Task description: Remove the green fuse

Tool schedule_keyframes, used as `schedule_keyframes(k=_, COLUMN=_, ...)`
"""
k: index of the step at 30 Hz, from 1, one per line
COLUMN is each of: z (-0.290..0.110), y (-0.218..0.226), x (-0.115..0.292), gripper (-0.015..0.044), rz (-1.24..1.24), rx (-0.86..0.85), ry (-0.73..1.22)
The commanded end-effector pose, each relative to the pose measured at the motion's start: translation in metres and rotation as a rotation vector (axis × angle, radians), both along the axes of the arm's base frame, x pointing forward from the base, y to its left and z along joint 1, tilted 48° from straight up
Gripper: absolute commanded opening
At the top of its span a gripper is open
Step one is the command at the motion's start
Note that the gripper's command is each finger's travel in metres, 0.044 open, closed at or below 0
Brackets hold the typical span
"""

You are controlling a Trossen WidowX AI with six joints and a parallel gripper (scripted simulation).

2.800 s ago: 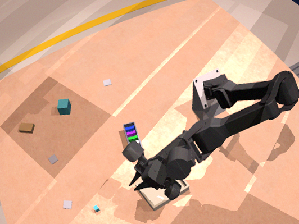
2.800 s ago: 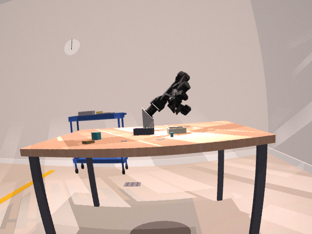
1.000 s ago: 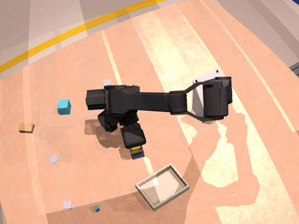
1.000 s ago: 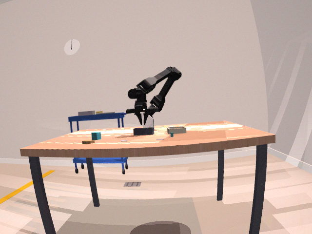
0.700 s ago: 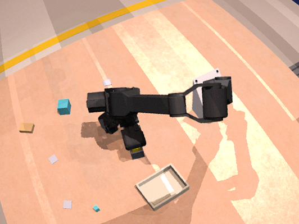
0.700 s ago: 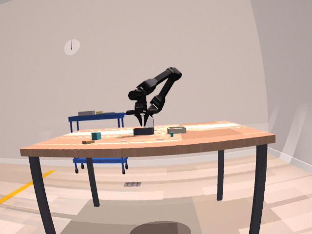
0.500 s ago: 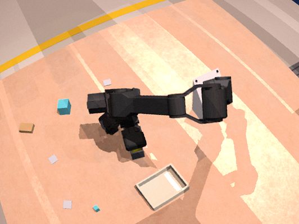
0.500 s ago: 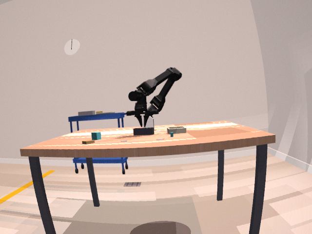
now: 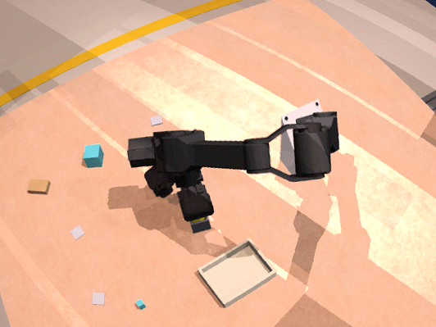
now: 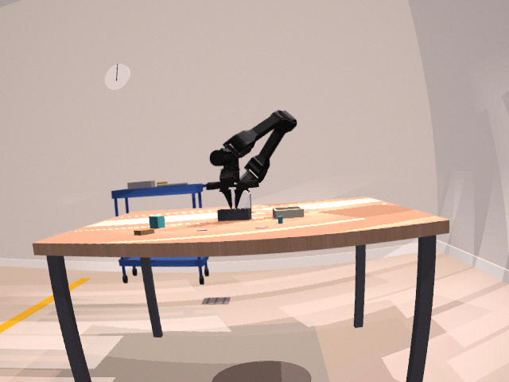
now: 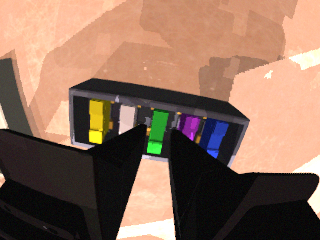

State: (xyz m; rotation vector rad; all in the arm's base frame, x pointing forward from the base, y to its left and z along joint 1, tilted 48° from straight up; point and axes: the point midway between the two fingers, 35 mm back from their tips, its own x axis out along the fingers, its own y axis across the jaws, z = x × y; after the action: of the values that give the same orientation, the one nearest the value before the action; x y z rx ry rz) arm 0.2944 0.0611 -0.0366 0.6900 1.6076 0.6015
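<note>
The green fuse (image 11: 158, 120) stands in the middle slot of the dark fuse block (image 9: 200, 226) (image 10: 234, 215) (image 11: 150, 89). Yellow (image 11: 97, 114) and white (image 11: 127, 119) fuses are on its left in the wrist view, purple (image 11: 190, 126) and blue (image 11: 218, 134) on its right. My gripper (image 10: 233, 207) (image 11: 158, 134) points down over the block, open to a narrow gap. In the wrist view its fingertips appear on either side of the green fuse, holding nothing; their exact height is unclear. The beige tray (image 9: 251, 290) (image 10: 288, 213) is empty.
A cyan cube (image 9: 93, 156) (image 10: 156, 222), a tan block (image 9: 38, 187) (image 10: 143, 231) and a small cyan piece (image 9: 141, 304) (image 10: 280, 219) lie apart from the fuse block. Pale flat squares (image 9: 77, 232) (image 9: 98, 298) lie nearby. A white panel (image 9: 302, 111) stands by the arm.
</note>
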Motion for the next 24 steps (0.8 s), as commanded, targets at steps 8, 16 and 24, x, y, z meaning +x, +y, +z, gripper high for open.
schedule_keyframes(k=8, z=-0.0051, y=0.0062, x=-0.002, gripper=0.0074, rz=-0.003, rx=0.006, ry=0.006)
schedule_keyframes(k=16, z=-0.0047, y=0.0052, x=-0.0012, gripper=0.0061, rz=0.001, rx=0.001, ry=0.002)
schedule_keyframes(k=24, z=-0.0047, y=0.0052, x=-0.0012, gripper=0.0007, rz=0.001, rx=0.001, ry=0.002)
